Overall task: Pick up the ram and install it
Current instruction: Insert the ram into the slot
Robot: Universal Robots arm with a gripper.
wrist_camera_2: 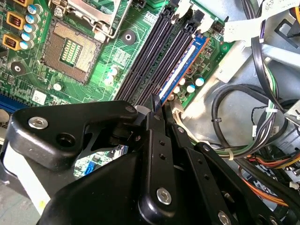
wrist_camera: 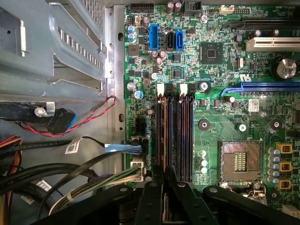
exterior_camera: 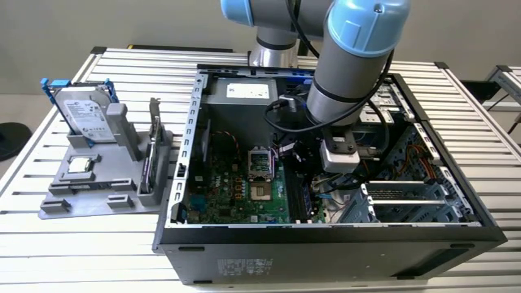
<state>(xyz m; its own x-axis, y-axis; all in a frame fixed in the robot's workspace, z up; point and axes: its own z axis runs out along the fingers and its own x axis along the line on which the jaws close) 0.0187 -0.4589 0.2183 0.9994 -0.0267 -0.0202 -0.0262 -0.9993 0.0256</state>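
The ram is a thin blue stick standing on edge in the outermost memory slot, inside the computer case. My gripper hangs inside the open case, right at the ram. In both wrist views it hovers low over one end of the long black memory slots. The black fingers are drawn together, and the gripper looks shut with nothing showing between them. The other slots look bare, with white latches at their far end.
A silver hard drive in a blue-handled bracket and a small square processor chip sit on the holder. The open processor socket lies beside the slots. Cable bundles and a metal drive cage crowd the other side.
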